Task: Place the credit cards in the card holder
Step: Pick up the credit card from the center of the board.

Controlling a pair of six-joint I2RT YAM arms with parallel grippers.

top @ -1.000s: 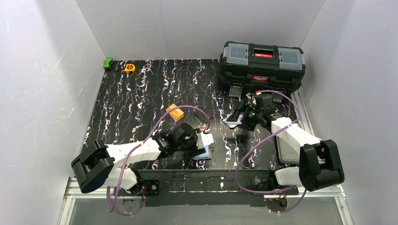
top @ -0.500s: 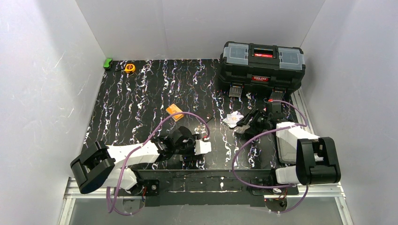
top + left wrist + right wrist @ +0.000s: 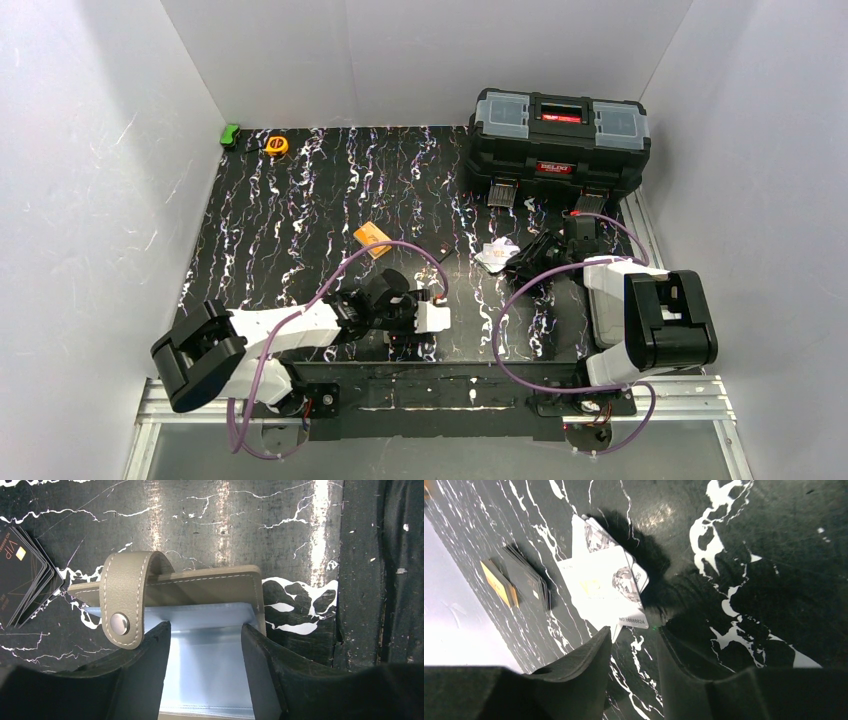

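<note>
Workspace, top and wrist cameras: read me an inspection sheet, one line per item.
Surface: black table with white veining.
Job's things: white credit cards fanned flat on the table; card holder open, snap tab undone, clear pockets showing.
Clutter: dark VIP cards beside the holder; orange block mid-table; black toolbox far right; yellow tape measure and small green object far left.
End effectors: left end effector part open over the holder's pockets; right end effector slightly open, empty, just short of the white cards.
Cables: a purple cable loops off each arm above the table.
Surroundings: plain white walls on three sides.
</note>
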